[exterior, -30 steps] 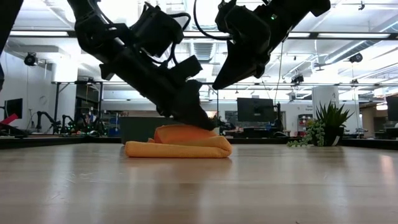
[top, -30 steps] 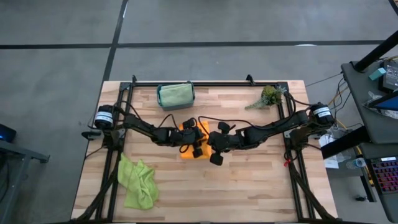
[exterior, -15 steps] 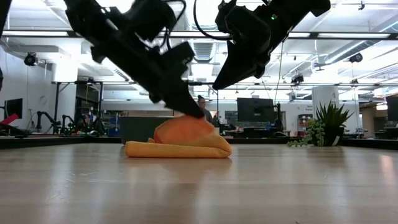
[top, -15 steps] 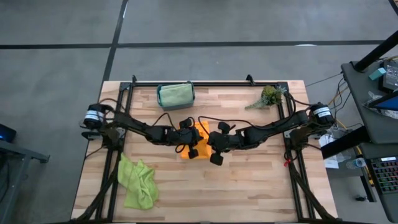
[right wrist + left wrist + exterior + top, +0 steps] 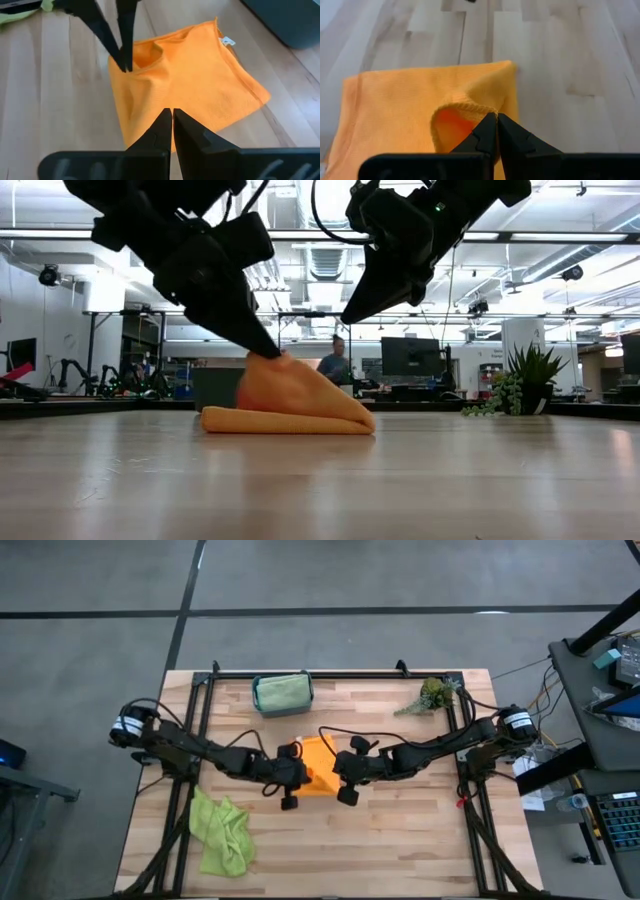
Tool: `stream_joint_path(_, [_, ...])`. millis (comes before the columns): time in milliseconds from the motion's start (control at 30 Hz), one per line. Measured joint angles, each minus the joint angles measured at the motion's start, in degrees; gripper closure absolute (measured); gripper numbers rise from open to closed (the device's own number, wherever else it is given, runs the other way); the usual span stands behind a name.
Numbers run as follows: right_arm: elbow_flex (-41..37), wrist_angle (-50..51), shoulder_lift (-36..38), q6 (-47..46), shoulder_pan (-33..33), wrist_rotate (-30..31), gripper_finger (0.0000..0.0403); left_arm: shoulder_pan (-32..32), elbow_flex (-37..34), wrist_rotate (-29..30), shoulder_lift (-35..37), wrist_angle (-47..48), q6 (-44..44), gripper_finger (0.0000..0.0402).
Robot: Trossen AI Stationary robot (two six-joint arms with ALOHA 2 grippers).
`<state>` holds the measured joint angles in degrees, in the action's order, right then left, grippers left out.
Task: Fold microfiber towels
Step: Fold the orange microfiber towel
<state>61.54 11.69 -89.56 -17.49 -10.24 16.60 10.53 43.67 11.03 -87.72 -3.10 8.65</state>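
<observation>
One corner of the orange towel [image 5: 290, 402] is pinched and lifted by the left hand [image 5: 268, 352] mid-frame, the closed, empty right hand [image 5: 347, 318] hovering alongside.

The left gripper [image 5: 496, 125] has its two dark, pointed fingers pressed together, tip against tip, and pinched between those tips is the stitched hem of a soft orange microfiber towel [image 5: 395, 107]. At the pinch the hem is pulled up into a small arch — a pocket of deeper orange shows under it, just beside the fingertips. The rest of the cloth spreads flat ahead of the fingers and off to one side, its far edge straight, one corner lying just beyond the tips. Underneath and all around is a pale wooden plank table [image 5: 560, 55], bare on the other side of the gripper.
</observation>
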Motion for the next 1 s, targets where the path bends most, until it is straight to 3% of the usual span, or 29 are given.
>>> stream_joint_path(433, [-0.31,0.04,0.0,-0.6,0.0,0.0,0.0394,0.56,-1.0,-0.16,1.64,9.1,6.97,0.0393])
stream_joint_path(667, [-0.4,0.01,0.0,-0.57,0.0,0.0,0.0394,0.54,-1.06,-1.85,1.78,13.98,7.62,0.0309])
stream_joint_path(833, [-0.48,0.01,0.0,-0.53,0.0,0.0,0.0394,0.56,-1.12,-7.48,3.16,21.02,7.54,0.0237])
stream_joint_path(1000, [-0.55,-0.02,0.0,-0.5,0.02,0.0,0.0394,0.56,-1.39,-9.98,4.41,22.18,6.89,0.0203])
